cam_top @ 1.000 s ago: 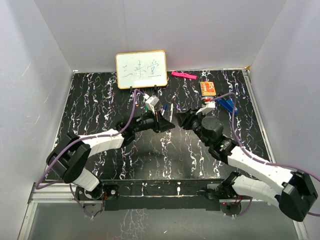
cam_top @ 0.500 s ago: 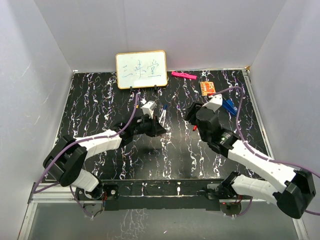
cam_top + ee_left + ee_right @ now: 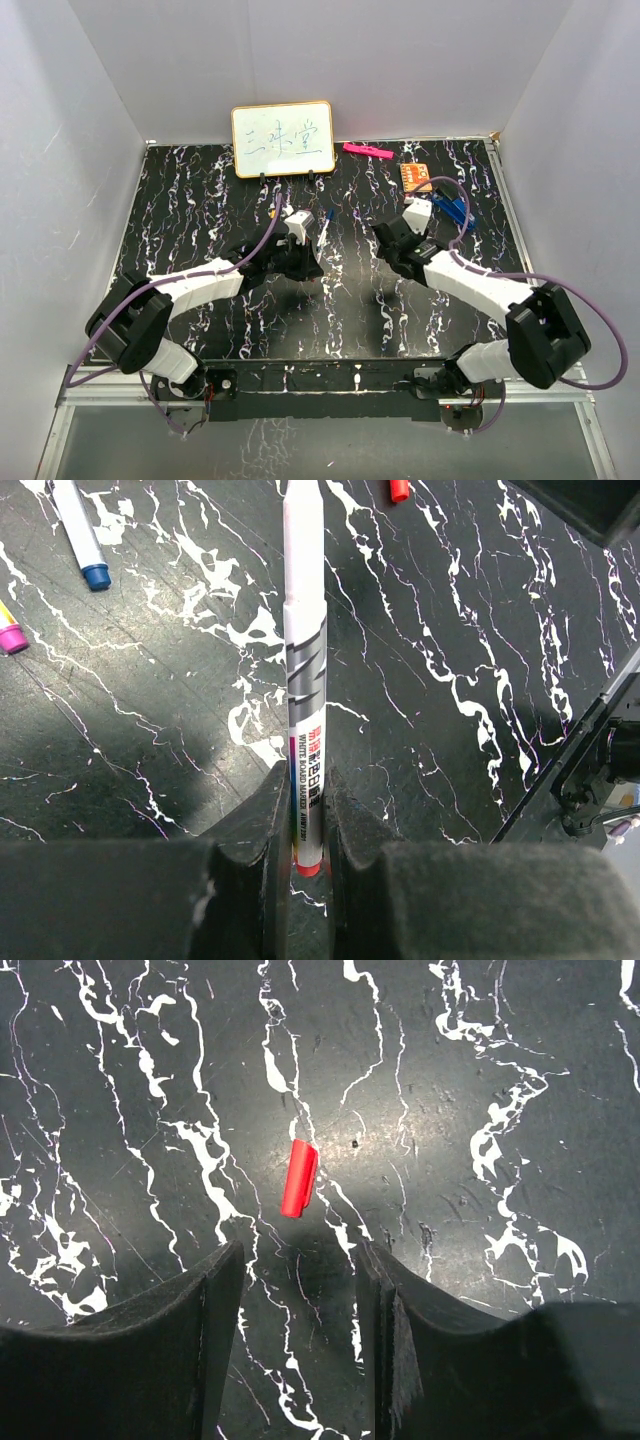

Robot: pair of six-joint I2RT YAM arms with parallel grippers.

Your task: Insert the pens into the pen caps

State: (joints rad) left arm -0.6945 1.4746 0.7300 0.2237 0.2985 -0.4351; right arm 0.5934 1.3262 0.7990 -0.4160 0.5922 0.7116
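Left wrist view shows the left tool (image 3: 305, 815) clenched on 1 pen (image 3: 304, 630); 2 other pens (image 3: 80, 530) lie loose at its left. Only the right wrist view shows the right tool (image 3: 300, 1260) spread wide above the red cap (image 3: 298, 1177), which lies ungrasped on the worktop (image 3: 500, 1060). I judge that this capping is not yet begun.

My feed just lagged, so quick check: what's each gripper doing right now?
Left gripper: closed on a white pen.
Right gripper: open, empty; the red cap lies on the table just ahead of it.
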